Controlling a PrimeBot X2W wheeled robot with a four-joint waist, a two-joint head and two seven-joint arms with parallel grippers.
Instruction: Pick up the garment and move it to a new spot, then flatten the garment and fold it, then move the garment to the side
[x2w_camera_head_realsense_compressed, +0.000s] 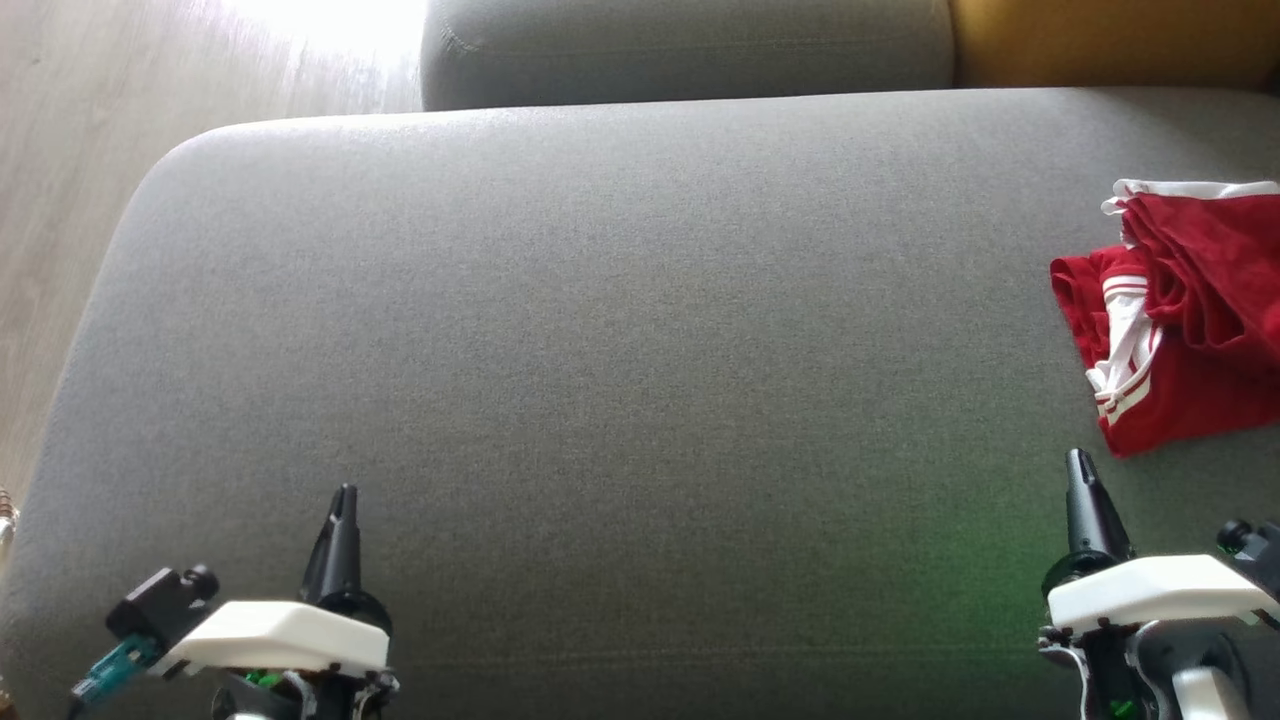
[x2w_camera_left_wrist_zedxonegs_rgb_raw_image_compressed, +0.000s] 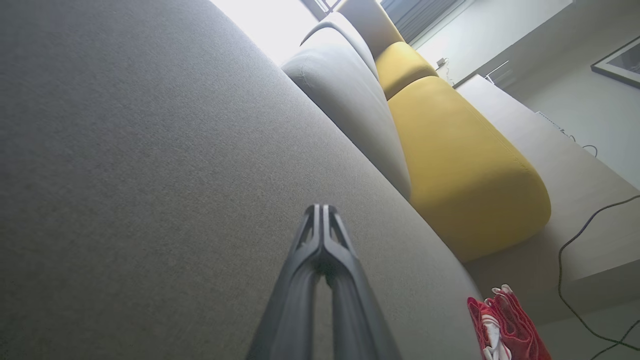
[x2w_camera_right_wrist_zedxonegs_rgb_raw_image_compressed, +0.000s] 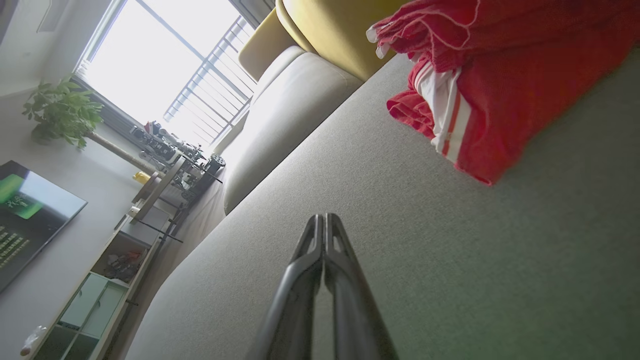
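A crumpled red garment (x2w_camera_head_realsense_compressed: 1190, 320) with white stripes and trim lies at the far right of the grey sofa seat (x2w_camera_head_realsense_compressed: 620, 330), partly cut off by the head view's edge. My right gripper (x2w_camera_head_realsense_compressed: 1078, 462) sits low at the right, shut and empty, a short way in front of the garment (x2w_camera_right_wrist_zedxonegs_rgb_raw_image_compressed: 500, 85). My left gripper (x2w_camera_head_realsense_compressed: 345, 495) rests at the lower left, shut and empty, far from the garment (x2w_camera_left_wrist_zedxonegs_rgb_raw_image_compressed: 505, 325). Both fingertip pairs are pressed together in the wrist views, the left gripper (x2w_camera_left_wrist_zedxonegs_rgb_raw_image_compressed: 322, 207) and the right gripper (x2w_camera_right_wrist_zedxonegs_rgb_raw_image_compressed: 324, 216).
A grey back cushion (x2w_camera_head_realsense_compressed: 690, 50) and a yellow cushion (x2w_camera_head_realsense_compressed: 1115, 40) line the seat's far edge. Wooden floor (x2w_camera_head_realsense_compressed: 90, 140) lies off the left end. A TV unit with shelves (x2w_camera_right_wrist_zedxonegs_rgb_raw_image_compressed: 110, 250) and a potted plant (x2w_camera_right_wrist_zedxonegs_rgb_raw_image_compressed: 62, 110) stand across the room.
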